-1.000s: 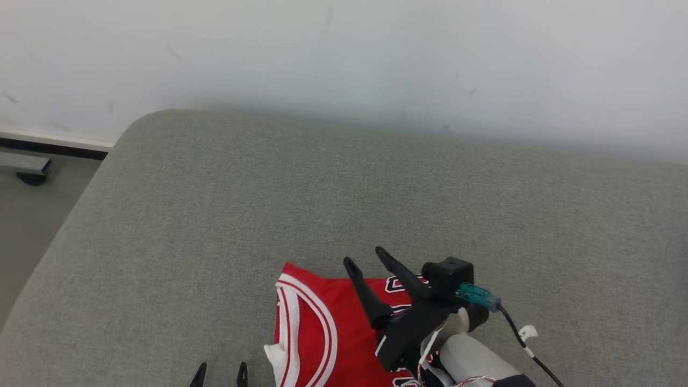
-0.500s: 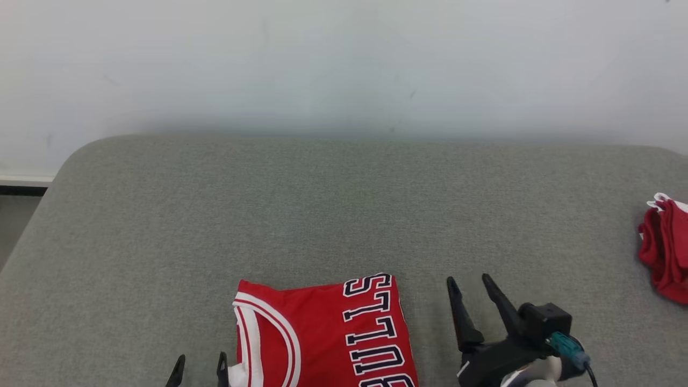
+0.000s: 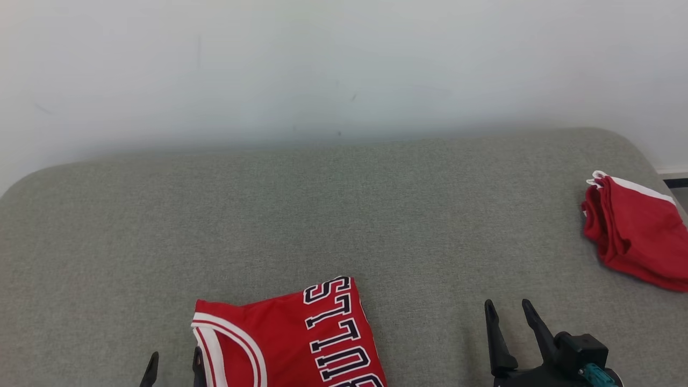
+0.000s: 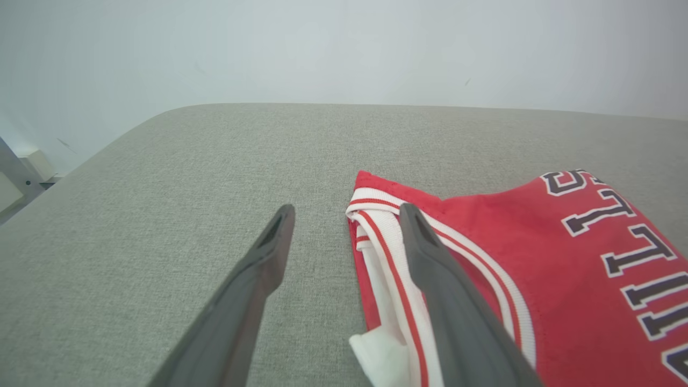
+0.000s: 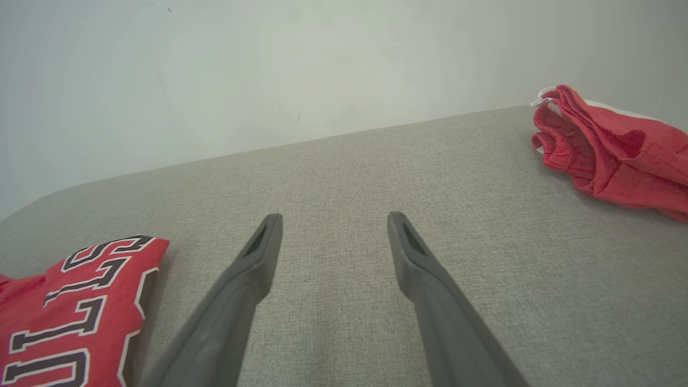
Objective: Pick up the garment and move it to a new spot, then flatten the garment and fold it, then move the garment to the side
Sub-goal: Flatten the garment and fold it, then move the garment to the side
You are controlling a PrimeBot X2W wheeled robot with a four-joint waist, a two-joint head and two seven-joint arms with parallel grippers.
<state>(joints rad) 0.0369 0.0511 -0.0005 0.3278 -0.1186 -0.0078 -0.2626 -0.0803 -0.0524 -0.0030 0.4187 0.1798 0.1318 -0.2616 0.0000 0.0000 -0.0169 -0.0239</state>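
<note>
Where the head view meets its bottom edge, the left gripper (image 3: 174, 370) shows just the tips of its two long dark fingers, spread apart with nothing between them. They sit just beside the left edge of the folded red jersey (image 3: 290, 344), a piece with white-and-red striped trim and black, white-outlined letters. It lies flat at the near edge of the grey, fabric-covered table (image 3: 322, 215), which has rounded corners.

In the left wrist view one finger crosses in front of the jersey's striped trim, and I cannot tell whether it touches the cloth. The other finger is over bare grey fabric. A white inner layer peeks out at the jersey's near left corner.

To the right of the jersey and apart from it, the right gripper (image 3: 508, 309) points away from the robot. Its fingers are also spread and empty, with bare table between them. A black block with a teal plug (image 3: 583, 355) sits on that wrist.

Farther back, near the table's far right corner, a folded red garment (image 3: 637, 236) with a white edge lies in a layered stack, well apart from both the jersey and the right gripper. Beyond the table's far edge rises a plain pale wall (image 3: 322, 64) with a few small dark marks.
</note>
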